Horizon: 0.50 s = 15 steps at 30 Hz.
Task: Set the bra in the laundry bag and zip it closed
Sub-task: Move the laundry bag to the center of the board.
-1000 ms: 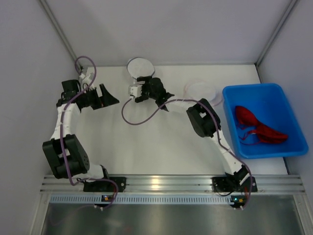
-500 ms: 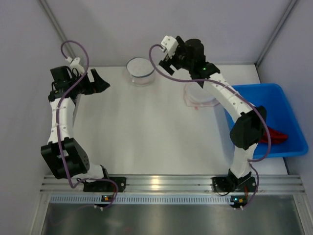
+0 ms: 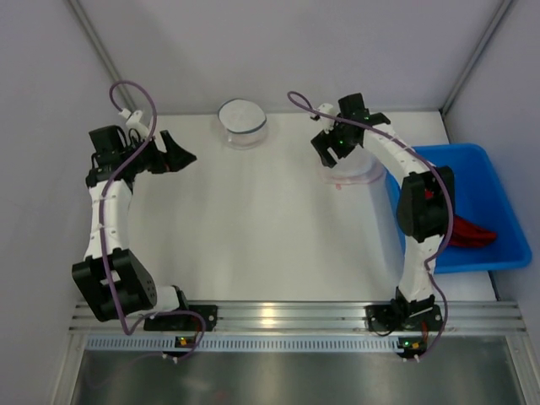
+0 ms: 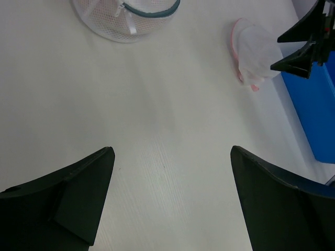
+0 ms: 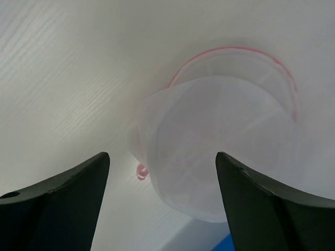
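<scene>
While the red bra (image 3: 474,235) is lying in the blue bin (image 3: 434,151), the limp, light mesh bag (image 5: 220,141) beside it is being hovered over by the spread right gripper (image 5: 161,157), likely best pinched at its pink rim, with the left gripper (image 4: 172,151) equally wide.

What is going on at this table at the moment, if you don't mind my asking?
The right end effector hangs open over a pink-trimmed mesh bag beside the blue bin, where the red bra lies. The left end effector, also open and empty, hovers off to the left. Nothing is gripped yet.
</scene>
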Tool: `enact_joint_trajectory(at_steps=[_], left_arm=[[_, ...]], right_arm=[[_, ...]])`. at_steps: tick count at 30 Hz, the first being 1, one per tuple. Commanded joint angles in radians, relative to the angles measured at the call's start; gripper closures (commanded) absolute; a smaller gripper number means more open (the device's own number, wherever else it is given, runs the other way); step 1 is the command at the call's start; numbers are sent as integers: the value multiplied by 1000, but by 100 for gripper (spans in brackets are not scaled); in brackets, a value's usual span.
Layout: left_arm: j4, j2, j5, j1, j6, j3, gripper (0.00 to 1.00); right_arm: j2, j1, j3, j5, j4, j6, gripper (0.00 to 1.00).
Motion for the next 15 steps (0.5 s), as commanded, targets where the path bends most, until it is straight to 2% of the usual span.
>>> enact_joint_trajectory(at_steps=[1, 4, 5, 8, 15], left_arm=[[53, -65, 39, 4, 27, -22, 2], [55, -85, 30, 4, 33, -31, 2], [55, -91, 25, 4, 35, -34, 2], [53, -101, 21, 4, 33, -41, 2], [52, -90, 57, 4, 4, -48, 2]], right_arm=[[34, 6, -14, -9, -86, -12, 17], [67, 8, -54, 14, -71, -14, 21], [79, 5, -71, 8, -69, -12, 29], [88, 14, -103, -60, -74, 26, 45], [61, 131, -171, -199, 14, 172, 54]])
